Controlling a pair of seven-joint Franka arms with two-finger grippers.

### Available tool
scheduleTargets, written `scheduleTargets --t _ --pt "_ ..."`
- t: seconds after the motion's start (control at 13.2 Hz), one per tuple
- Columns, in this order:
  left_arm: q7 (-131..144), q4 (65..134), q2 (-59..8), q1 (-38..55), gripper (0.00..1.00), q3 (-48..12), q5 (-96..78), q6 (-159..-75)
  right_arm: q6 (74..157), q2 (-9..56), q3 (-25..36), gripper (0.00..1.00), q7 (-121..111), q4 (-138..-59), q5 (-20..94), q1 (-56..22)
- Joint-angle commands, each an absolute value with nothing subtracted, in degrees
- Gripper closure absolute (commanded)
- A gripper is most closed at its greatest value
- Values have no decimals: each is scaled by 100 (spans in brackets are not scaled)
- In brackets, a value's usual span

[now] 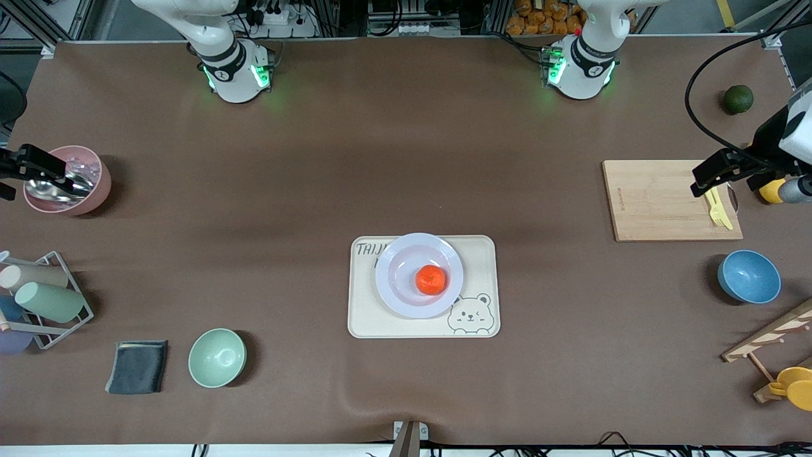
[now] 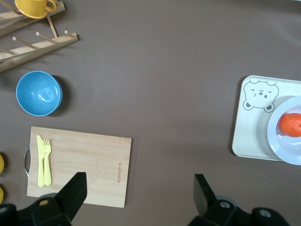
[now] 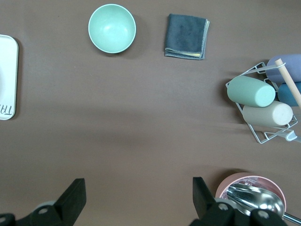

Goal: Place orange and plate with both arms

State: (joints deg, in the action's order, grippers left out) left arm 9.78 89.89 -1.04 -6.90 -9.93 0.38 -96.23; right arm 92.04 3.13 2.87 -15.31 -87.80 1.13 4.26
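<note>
Plainly bright red-orange orange [image 1: 431, 280] on plate [image 1: 399, 285]

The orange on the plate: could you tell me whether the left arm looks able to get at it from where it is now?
Probably yes. The orange lies uncovered on the plate, nothing over it, and bare table runs between it and the open left gripper over the cutting board.

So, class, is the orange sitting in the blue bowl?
No, the orange sits on the plate; the blue bowl holds nothing.
</note>
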Motion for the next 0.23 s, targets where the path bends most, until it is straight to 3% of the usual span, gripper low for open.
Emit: scheduleTargets --t 0.0,0.15 --pt "844 8868 -88 -686 0 -1011 9 -9580 9229 141 105 0 -1503 -8930 9 598" --pt "853 8868 -79 -703 0 -1037 18 -9396 9211 123 114 0 -1512 -8895 9 598"
